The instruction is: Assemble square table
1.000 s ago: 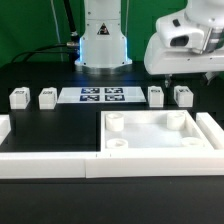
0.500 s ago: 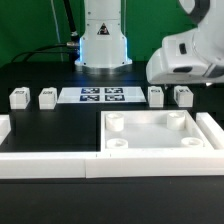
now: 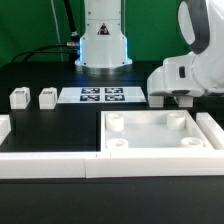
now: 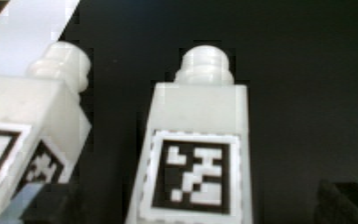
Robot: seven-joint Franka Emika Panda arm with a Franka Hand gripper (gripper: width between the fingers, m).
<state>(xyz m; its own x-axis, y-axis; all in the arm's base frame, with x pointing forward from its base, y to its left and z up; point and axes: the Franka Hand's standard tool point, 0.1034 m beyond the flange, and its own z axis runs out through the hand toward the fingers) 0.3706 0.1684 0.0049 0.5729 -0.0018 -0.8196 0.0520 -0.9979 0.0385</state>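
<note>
Tool [image 4: 194, 203] released, jaws spread to either side of one leg peg [image 4: 197, 130]. The peg lies directly beneath on the counter, long axis crosswise to the closing line. Second peg [image 4: 34, 115] lies just beside it. Square panel [image 3: 150, 133] sits apart, untouched.

A black tabletop [image 3: 50, 125] fills the exterior view. On its far side lies the marker board [image 3: 103, 96], a flat white sheet printed with four black-and-white tags. A long white bar [image 3: 50, 166] edges the near side. Shorter white bars stand at the exterior view's left [image 3: 4, 128] and right [image 3: 212, 130]. A green backdrop [image 3: 30, 30] hangs behind.
</note>
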